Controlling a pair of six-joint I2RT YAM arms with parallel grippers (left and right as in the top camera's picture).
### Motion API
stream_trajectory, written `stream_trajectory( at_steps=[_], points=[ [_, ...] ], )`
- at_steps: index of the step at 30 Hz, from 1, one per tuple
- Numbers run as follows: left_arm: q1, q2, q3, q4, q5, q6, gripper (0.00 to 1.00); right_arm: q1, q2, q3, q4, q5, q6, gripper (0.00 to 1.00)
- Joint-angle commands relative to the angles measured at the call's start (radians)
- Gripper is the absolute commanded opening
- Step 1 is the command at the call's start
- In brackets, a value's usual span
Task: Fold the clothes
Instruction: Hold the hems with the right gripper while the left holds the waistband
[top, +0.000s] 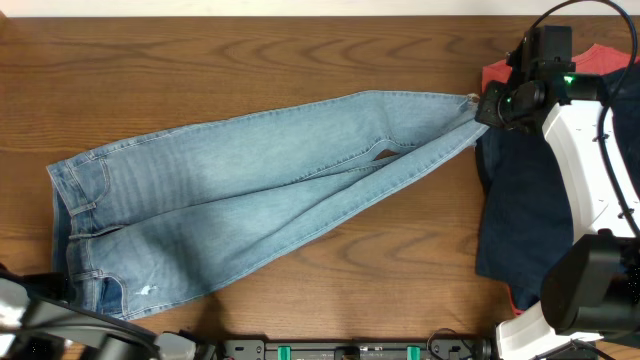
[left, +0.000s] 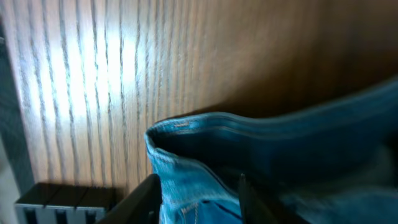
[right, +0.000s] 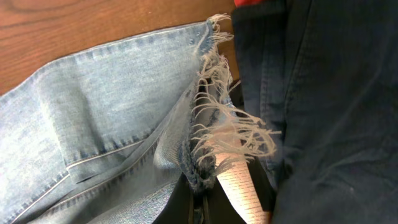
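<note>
The light-blue jeans (top: 250, 190) lie flat and slantwise across the table, waist at the left and legs running to the right. A small pale mark (top: 148, 290) shows near the waist. My right gripper (top: 483, 106) is shut on the frayed hems (right: 214, 134) at the far right; in the right wrist view the fingers (right: 202, 202) pinch the denim edge. My left gripper (left: 199, 190) is at the front left, its fingers apart on either side of the waistband (left: 205, 134). The view is blurred. In the overhead view both arms show.
A dark navy garment (top: 520, 200) lies at the right, on top of a red one (top: 600, 58), right beside the jeans' hems (right: 323, 93). A black rail (top: 350, 350) runs along the front edge. Bare wood lies behind and in front of the jeans.
</note>
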Motion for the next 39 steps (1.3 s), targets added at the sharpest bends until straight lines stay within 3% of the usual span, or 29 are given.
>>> stream_trajectory(
  at_steps=[1,6,13,20,24,32,39],
  points=[
    [0.024,0.040,-0.013,0.014,0.013,0.071,0.39,-0.013,-0.006,0.006,-0.008,0.003,-0.006,0.01],
    [0.095,0.047,-0.013,0.023,0.165,0.204,0.48,-0.013,-0.006,0.006,-0.032,0.004,-0.007,0.01],
    [0.181,0.047,-0.013,-0.025,0.420,0.395,0.49,-0.014,-0.006,0.006,-0.032,0.004,-0.007,0.01],
    [0.229,0.043,0.018,-0.093,0.476,0.466,0.49,-0.014,-0.006,0.006,-0.039,0.008,-0.007,0.01],
    [0.257,0.042,0.021,-0.128,0.449,0.483,0.49,-0.017,-0.006,0.006,-0.041,0.023,-0.007,0.01],
    [0.319,0.043,0.012,-0.128,0.317,0.394,0.54,-0.032,-0.006,0.006,-0.037,0.026,-0.008,0.01],
    [0.334,0.058,-0.030,-0.040,0.308,0.372,0.54,-0.043,-0.006,0.006,-0.037,0.026,-0.007,0.01]
  ],
)
